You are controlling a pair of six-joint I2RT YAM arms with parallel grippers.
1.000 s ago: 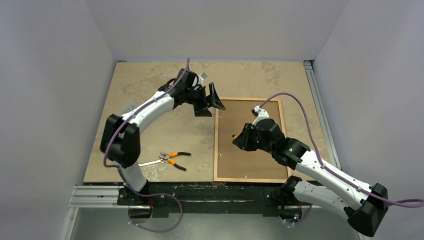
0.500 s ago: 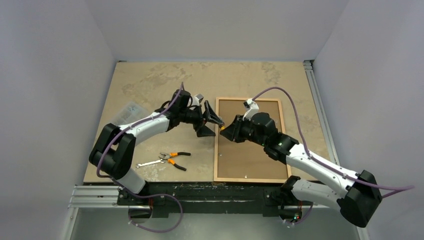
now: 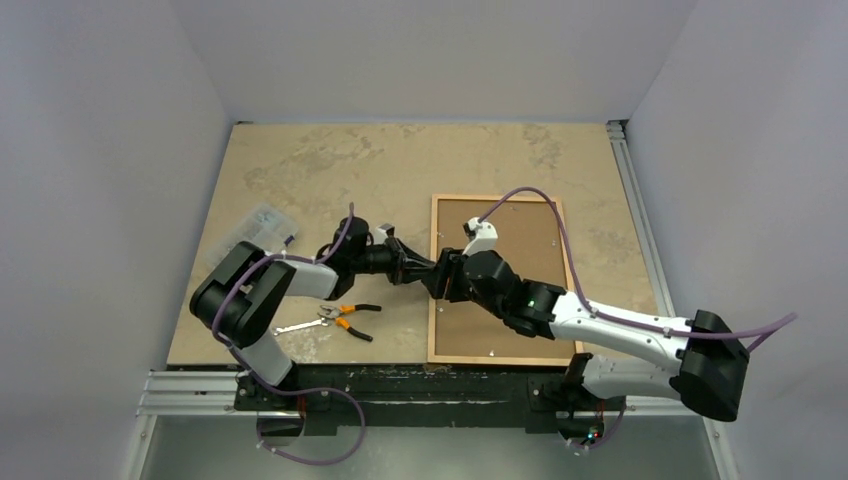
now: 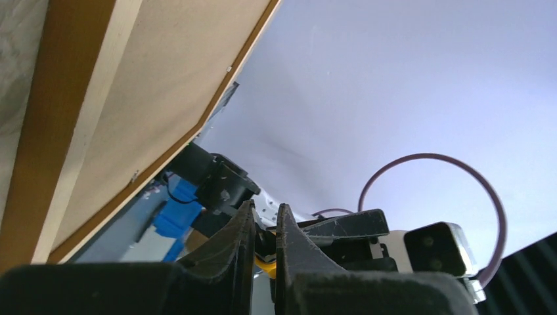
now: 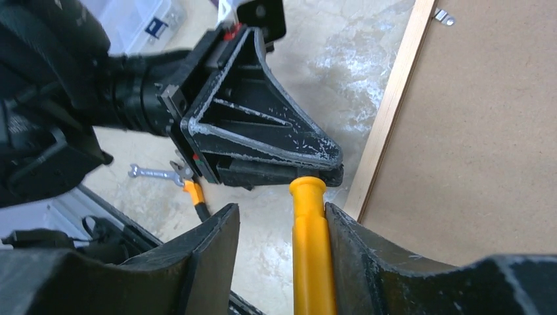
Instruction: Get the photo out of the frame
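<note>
The orange-brown wooden frame (image 3: 433, 330) lies face down on the table at centre right. The photo sits inside it, and only its plain brown board back (image 3: 530, 240) shows. Both grippers meet over the frame's left moulding (image 5: 387, 118). My right gripper (image 5: 281, 209) is open, with a yellow tool handle (image 5: 310, 236) leaning against one finger. My left gripper (image 4: 266, 209) is shut on the far end of that yellow tool (image 4: 266, 264). In the top view the left gripper (image 3: 428, 268) and the right gripper (image 3: 442, 282) are tip to tip.
Orange-handled pliers (image 3: 350, 318) and a small wrench (image 3: 298, 326) lie on the table left of the frame. A clear plastic box (image 3: 250, 228) sits near the left edge. A metal clip (image 5: 444, 16) sits on the board's edge.
My left arm swung down to the frame's left edge and shut its jaws on the yellow tool. My right gripper moved left with the tool and opened.
</note>
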